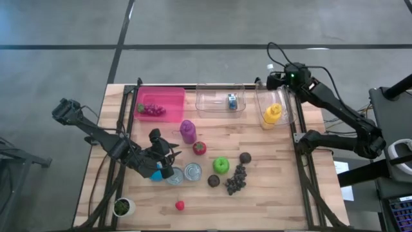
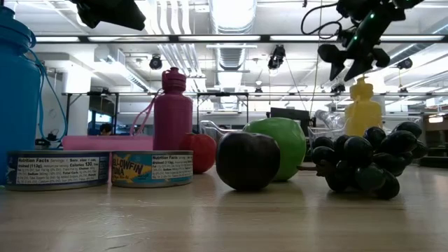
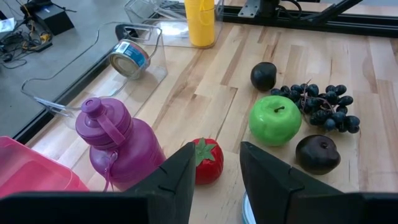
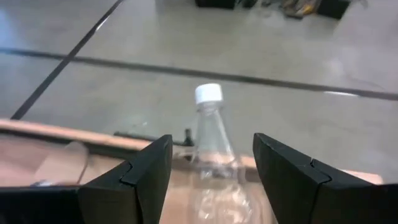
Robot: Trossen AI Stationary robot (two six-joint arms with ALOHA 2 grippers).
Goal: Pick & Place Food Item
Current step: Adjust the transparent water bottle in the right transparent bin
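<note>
Left gripper [image 1: 168, 154] jaws narrowly parted, empty, tomato [image 1: 199, 147] at its 3 o'clock; right gripper [image 4: 211, 168] wide apart, empty, short of clear bottle [image 4: 214, 155], not touching

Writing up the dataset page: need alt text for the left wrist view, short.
The left end effector, fingers apart and empty, points across a wooden table at a small red tomato-shaped toy beside a purple plastic bottle. Beyond lie a green apple, two dark plums, a black grape bunch, a yellow bottle and a tin can in a clear bin.
</note>
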